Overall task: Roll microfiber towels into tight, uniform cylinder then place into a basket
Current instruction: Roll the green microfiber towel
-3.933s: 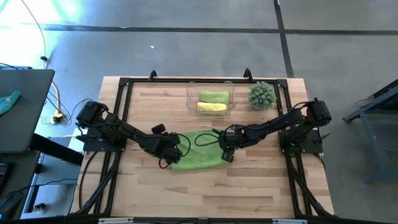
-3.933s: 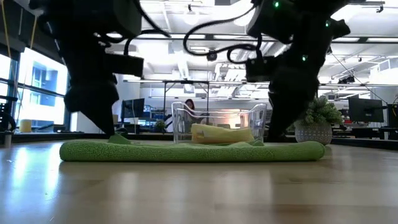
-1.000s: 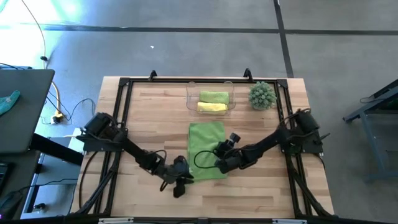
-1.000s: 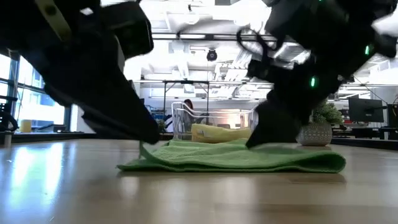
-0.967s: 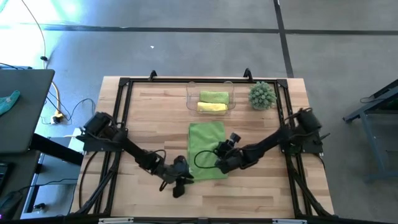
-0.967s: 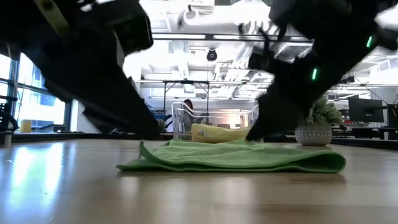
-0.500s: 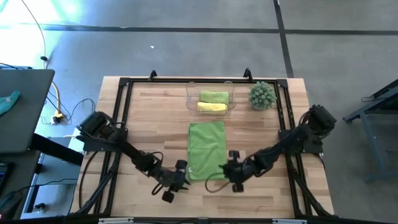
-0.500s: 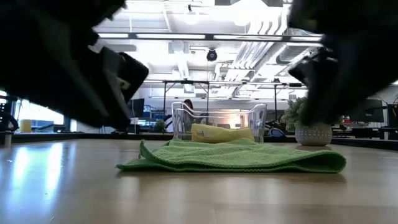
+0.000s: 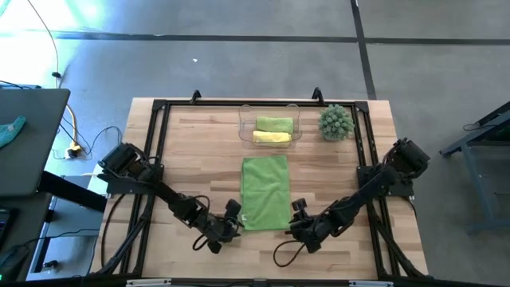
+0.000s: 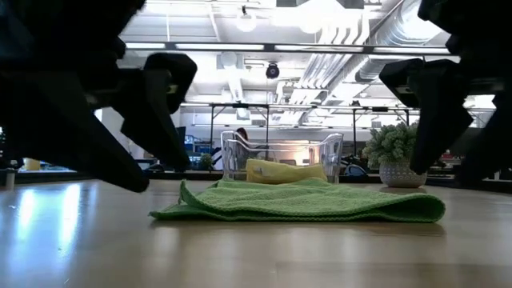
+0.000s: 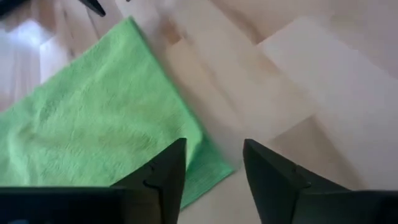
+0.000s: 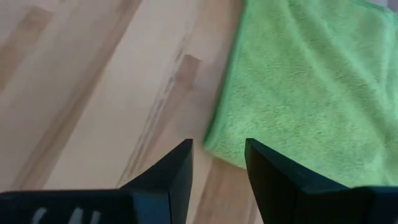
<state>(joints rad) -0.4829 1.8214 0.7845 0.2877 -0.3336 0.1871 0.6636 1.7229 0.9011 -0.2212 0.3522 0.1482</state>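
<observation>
The left hand (image 9: pixel 224 232), fingers apart and empty, hung just off the near left corner of the flat green towel (image 9: pixel 265 191); the right hand (image 9: pixel 300 228), likewise apart, faced the near right corner. Rolling had evidently not begun. Next, both hands would need to pinch that near edge and curl it toward the basket (image 9: pixel 244 126) beyond, where two rolled towels lay.

- Bright, even light falls on the bench (image 9: pixel 191 135) from above; shadows under the arms are faint.
- At bench height the ceiling strip lights (image 10: pixel 264 46) glare white, and both arms stand as black, blurred silhouettes against them.
- A pale sheen lies on the near left wood, by the windows.
- In both wrist views, the green towel (image 11: pixel 93 143) is soft and the claw fingers (image 12: pixel 168 180) out of focus.
</observation>
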